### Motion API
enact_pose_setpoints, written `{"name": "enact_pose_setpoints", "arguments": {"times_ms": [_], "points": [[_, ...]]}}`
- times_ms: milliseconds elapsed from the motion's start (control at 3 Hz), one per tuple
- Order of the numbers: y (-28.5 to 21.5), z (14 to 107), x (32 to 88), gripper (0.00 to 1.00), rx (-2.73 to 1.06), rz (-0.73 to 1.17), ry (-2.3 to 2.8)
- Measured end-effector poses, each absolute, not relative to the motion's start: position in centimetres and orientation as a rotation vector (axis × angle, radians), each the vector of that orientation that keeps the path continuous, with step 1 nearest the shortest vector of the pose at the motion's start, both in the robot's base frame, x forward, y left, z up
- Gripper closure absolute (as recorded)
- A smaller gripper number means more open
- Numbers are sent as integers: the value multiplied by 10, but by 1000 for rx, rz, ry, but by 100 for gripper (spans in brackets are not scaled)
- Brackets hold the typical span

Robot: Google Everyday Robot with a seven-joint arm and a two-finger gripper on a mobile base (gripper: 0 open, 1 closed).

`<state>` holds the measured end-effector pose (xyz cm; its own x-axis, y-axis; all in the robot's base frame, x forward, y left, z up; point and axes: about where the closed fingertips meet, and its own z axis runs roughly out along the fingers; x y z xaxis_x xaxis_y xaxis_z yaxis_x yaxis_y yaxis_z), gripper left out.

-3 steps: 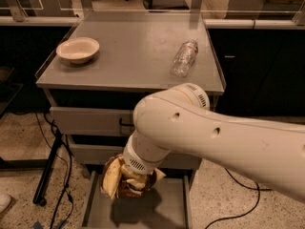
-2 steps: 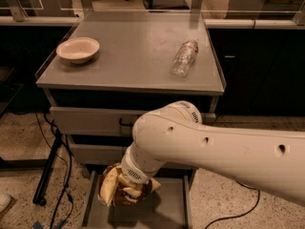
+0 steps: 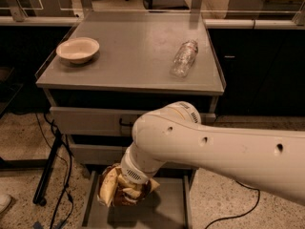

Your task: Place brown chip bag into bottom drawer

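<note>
The brown chip bag [image 3: 117,189], dark brown and pale yellow foil, hangs at the end of my arm, low over the left part of the open bottom drawer [image 3: 167,209]. My gripper [image 3: 127,185] is at the bag, mostly hidden behind my white wrist and the bag itself. The drawer is pulled out as a shallow grey tray with thin side walls. My large white arm crosses the lower right of the view and hides the right side of the cabinet front.
On the grey cabinet top [image 3: 133,51] stand a cream bowl [image 3: 77,49] at the left and a clear plastic bottle [image 3: 184,57] lying at the right. Upper drawers [image 3: 86,120] are closed. A black stand with cables [image 3: 50,171] is left of the cabinet.
My arm has moved the bag down and a little to the left, lower over the open bottom drawer.
</note>
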<state>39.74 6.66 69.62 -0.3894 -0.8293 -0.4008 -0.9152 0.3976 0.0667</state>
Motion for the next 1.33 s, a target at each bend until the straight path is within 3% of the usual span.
{"name": "enact_pose_setpoints", "arguments": {"times_ms": [1000, 1333], "points": [[94, 544, 399, 100, -1460, 488, 2495], [94, 544, 399, 100, -1460, 487, 2495]]}}
